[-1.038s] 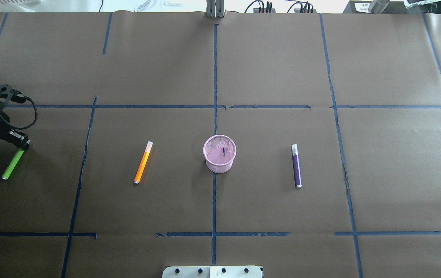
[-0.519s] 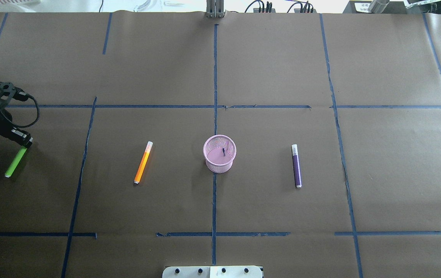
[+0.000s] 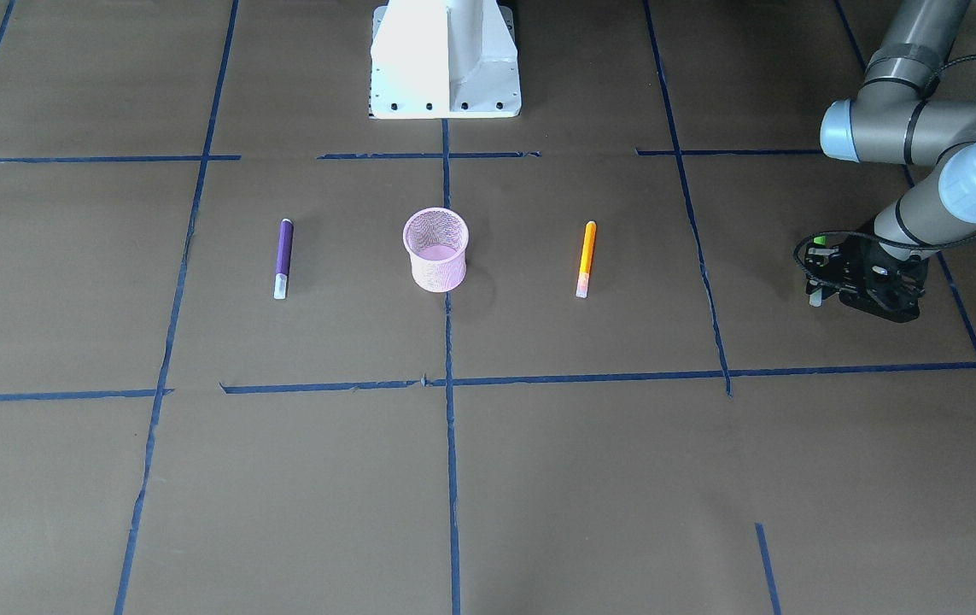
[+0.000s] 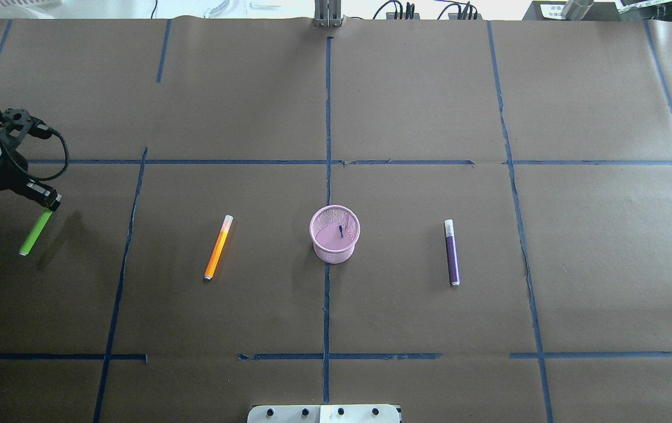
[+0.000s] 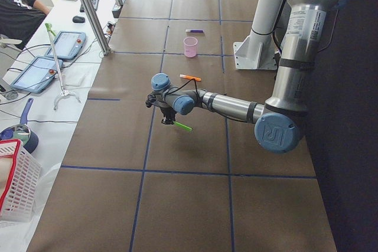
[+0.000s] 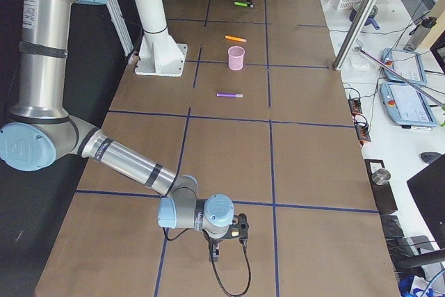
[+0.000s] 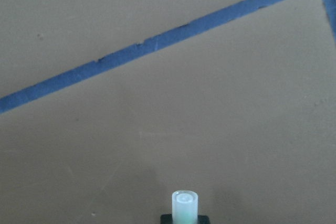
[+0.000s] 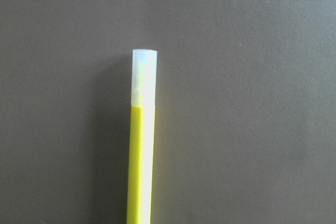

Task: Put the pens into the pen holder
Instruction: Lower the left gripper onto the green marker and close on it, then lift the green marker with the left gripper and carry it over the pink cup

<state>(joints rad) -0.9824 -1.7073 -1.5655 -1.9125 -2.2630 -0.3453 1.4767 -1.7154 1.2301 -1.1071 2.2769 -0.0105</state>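
Left end effector (image 4: 49, 204) is clamped on one end of the short green marker-like pen (image 4: 34, 233), holding it off the brown table (image 4: 406, 106). Right end effector (image 6: 215, 252): can't tell if it's open.

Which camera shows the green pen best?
Overhead exterior: the green pen shows nearly full length, held at one end by the left gripper. Front-facing hides most of it; the side views show it small; the left wrist shows only its cap end.
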